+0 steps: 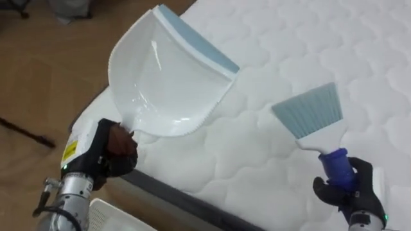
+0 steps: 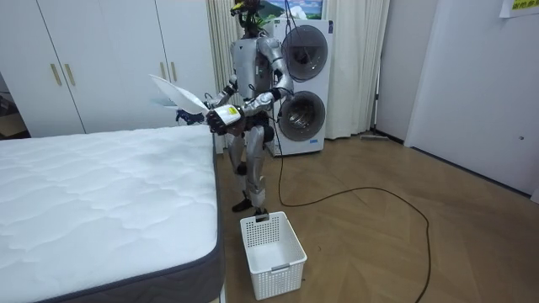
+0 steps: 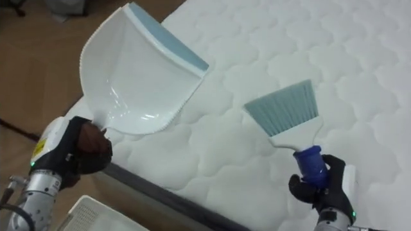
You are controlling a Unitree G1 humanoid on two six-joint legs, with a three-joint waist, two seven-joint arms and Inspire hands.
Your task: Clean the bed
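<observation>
A white dustpan with a pale blue lip is held up over the near corner of the white quilted mattress, its handle inside my left hand, which is shut on it. The same dustpan tilts with its lip away from me. My right hand is shut on the blue handle of a small brush whose pale blue bristles point up and away, above the mattress. In the room view I stand at the bed's corner, dustpan raised over it.
A white slatted laundry basket stands on the wooden floor beside the bed, its rim showing at the lower left. The mattress's dark side edge runs below my hands. Stacked washing machines stand behind me.
</observation>
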